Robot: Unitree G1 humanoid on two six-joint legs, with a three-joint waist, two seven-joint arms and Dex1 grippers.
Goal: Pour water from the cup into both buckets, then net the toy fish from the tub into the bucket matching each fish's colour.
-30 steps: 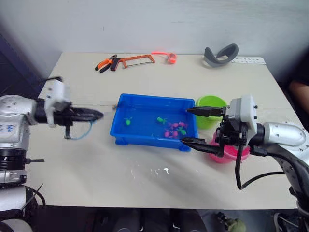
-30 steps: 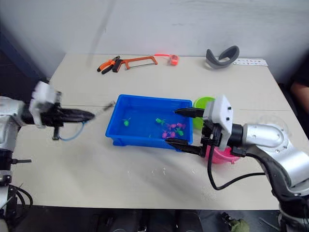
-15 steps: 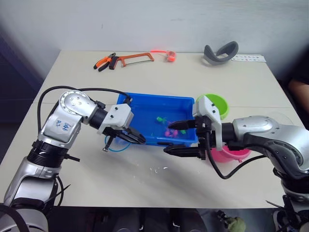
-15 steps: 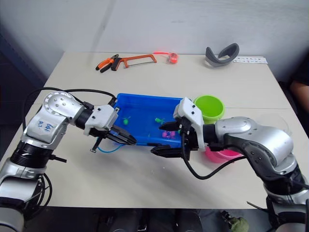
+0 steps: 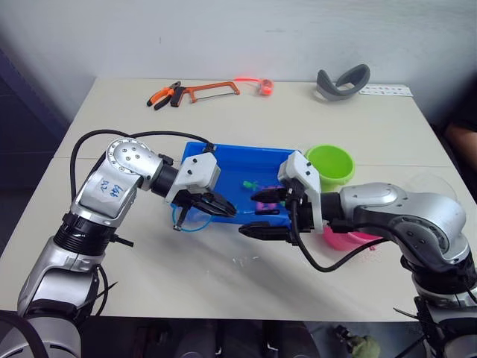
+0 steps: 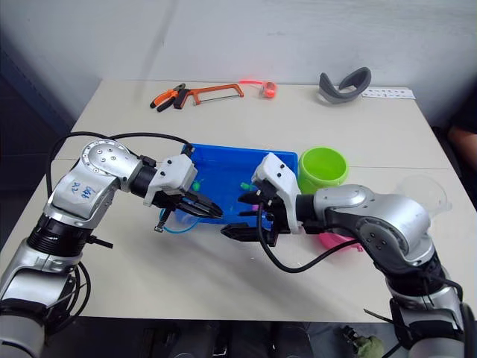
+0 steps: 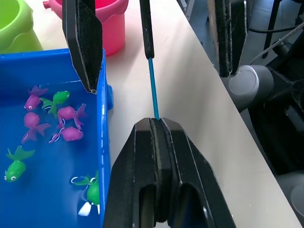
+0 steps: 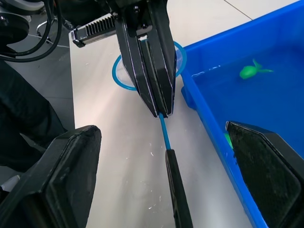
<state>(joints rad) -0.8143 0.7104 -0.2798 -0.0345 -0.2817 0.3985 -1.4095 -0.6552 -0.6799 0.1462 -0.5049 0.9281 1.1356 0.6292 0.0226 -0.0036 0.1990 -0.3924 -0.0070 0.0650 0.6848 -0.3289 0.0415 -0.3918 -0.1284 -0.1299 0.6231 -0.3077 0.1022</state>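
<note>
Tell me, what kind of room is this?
Probably a workshop or robot lab: a plain table against a bare wall, a hacksaw and pliers on it, and a blue tub of toy fish.

Both end effectors meet at the front edge of the blue tub

Above the worktop [image 5: 223,276], the left end effector [image 5: 221,206] is closed on the net [image 5: 181,218], whose light blue hoop lies beside the tub [image 5: 223,160]. The right end effector [image 5: 262,214] hangs spread wide at the tub's front rim. The green bucket [image 5: 330,163] and pink bucket [image 5: 350,239] stand right of the tub; toy fish [image 5: 250,184] float inside.
</note>
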